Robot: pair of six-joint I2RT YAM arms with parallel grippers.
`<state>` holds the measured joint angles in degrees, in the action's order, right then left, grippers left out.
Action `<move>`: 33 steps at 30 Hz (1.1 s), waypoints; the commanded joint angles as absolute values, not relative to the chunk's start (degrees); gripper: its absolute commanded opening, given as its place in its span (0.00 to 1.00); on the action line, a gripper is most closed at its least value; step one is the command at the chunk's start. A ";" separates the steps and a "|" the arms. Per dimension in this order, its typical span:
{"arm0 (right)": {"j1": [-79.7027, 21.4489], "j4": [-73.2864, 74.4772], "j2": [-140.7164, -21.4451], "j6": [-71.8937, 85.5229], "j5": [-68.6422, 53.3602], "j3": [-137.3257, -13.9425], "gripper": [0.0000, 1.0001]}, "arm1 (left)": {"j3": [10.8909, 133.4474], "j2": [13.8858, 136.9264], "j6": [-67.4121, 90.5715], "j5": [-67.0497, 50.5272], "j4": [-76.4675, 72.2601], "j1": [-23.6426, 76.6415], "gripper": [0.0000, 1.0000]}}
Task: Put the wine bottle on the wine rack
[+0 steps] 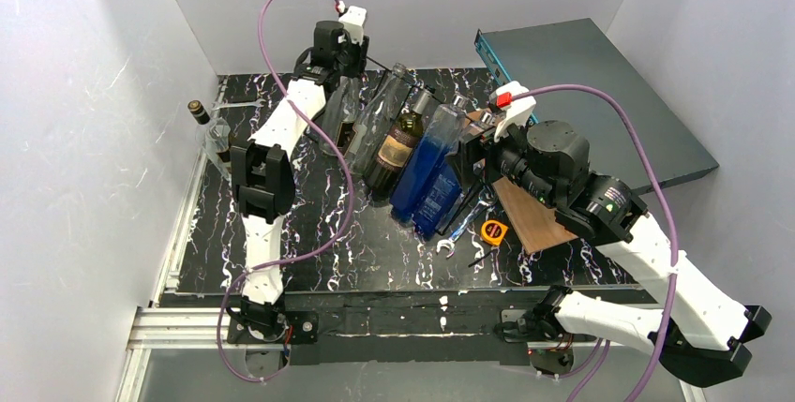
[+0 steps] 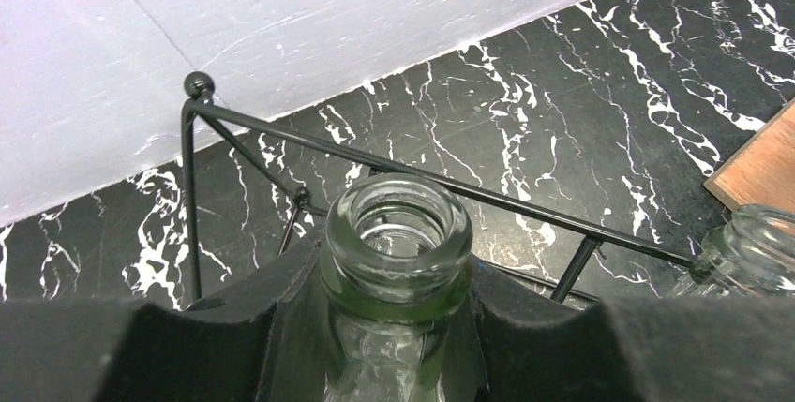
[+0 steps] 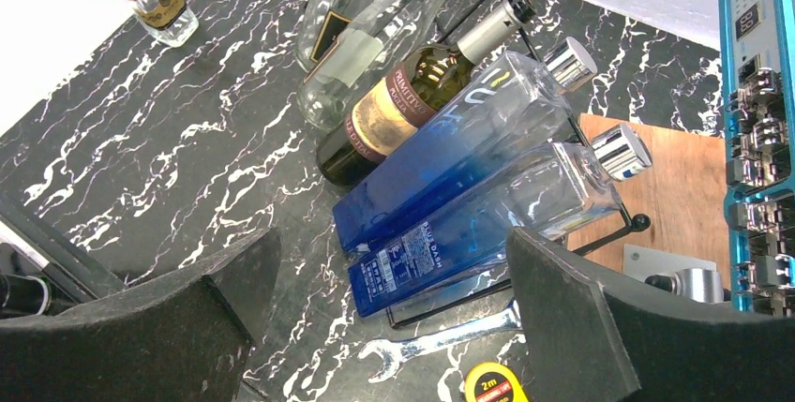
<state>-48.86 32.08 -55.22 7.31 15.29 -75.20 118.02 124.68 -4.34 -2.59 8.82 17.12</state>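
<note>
We saw the left gripper [image 2: 398, 332] closed tight round the neck of a clear glass wine bottle [image 2: 398, 280], its dark pads [image 2: 267, 346] pressing on either side just below the open mouth. The top bar of the black wire wine rack [image 2: 525, 207] ran just behind that mouth, and we could not tell whether the glass touched it. From above, the held bottle sat at the left end of the rack's row, beside a second clear bottle [image 1: 380, 111], a dark labelled bottle [image 1: 398, 144] and a pair of blue bottles [image 1: 433, 172]. The right gripper [image 1: 469, 152] hung with its fingers wide apart and empty, near the blue bottles, over the black marbled table [image 1: 309, 261]
</note>
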 commanded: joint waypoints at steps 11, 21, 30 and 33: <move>-48.69 30.94 -54.65 6.88 17.24 -76.49 0.98 | 120.20 128.29 4.39 -12.04 9.98 18.42 0.00; -48.69 31.22 -54.08 6.80 18.06 -76.57 0.98 | 120.24 128.58 4.66 -14.51 9.40 18.72 0.14; -48.69 30.94 -53.15 7.47 17.64 -75.76 0.98 | 120.17 127.68 3.82 -13.27 10.68 19.03 0.43; -48.69 30.95 -53.09 7.60 17.41 -75.93 0.98 | 119.68 126.96 3.13 -13.27 10.80 19.07 0.49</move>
